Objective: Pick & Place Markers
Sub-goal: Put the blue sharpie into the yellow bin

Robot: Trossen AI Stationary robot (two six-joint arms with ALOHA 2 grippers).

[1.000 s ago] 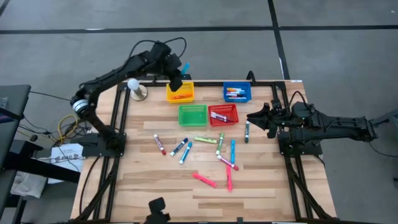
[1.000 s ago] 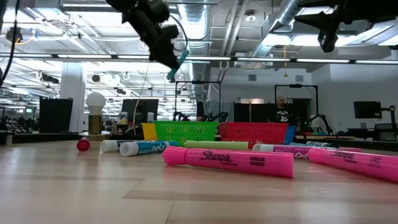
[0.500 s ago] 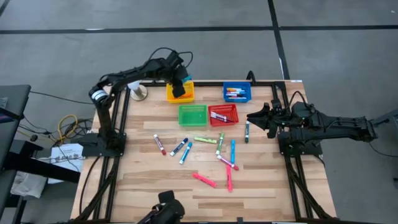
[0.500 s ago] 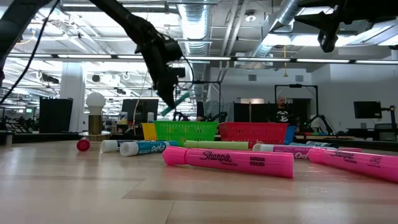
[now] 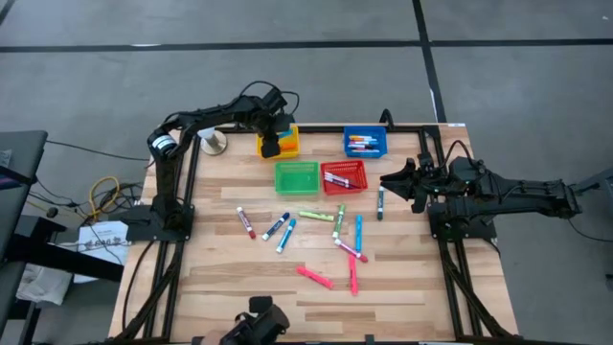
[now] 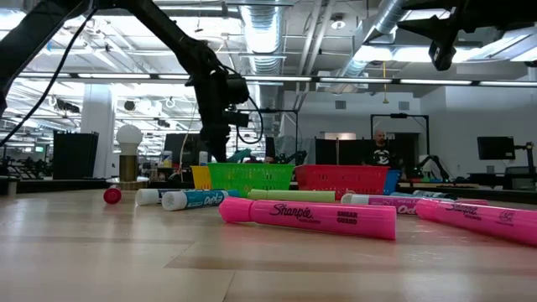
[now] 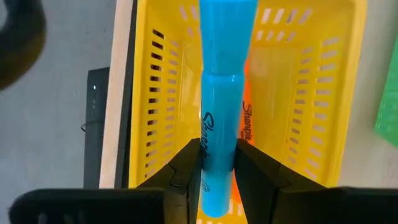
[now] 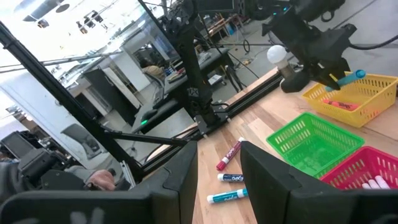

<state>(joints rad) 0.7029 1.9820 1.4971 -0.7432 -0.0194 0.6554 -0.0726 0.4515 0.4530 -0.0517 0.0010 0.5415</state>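
The left hand clamps a blue marker directly over the yellow basket, its long axis running lengthwise above an orange marker inside; the right hand waits, fingers apart, near the bench edge.

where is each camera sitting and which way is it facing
High: overhead, straight down; both arms, left gripper over yellow basket.
Low: table height, level across pink marker; arms above.
Left wrist: over the basket, fingers shut on blue marker.
Right wrist: across table; own fingers.
All show the yellow basket.
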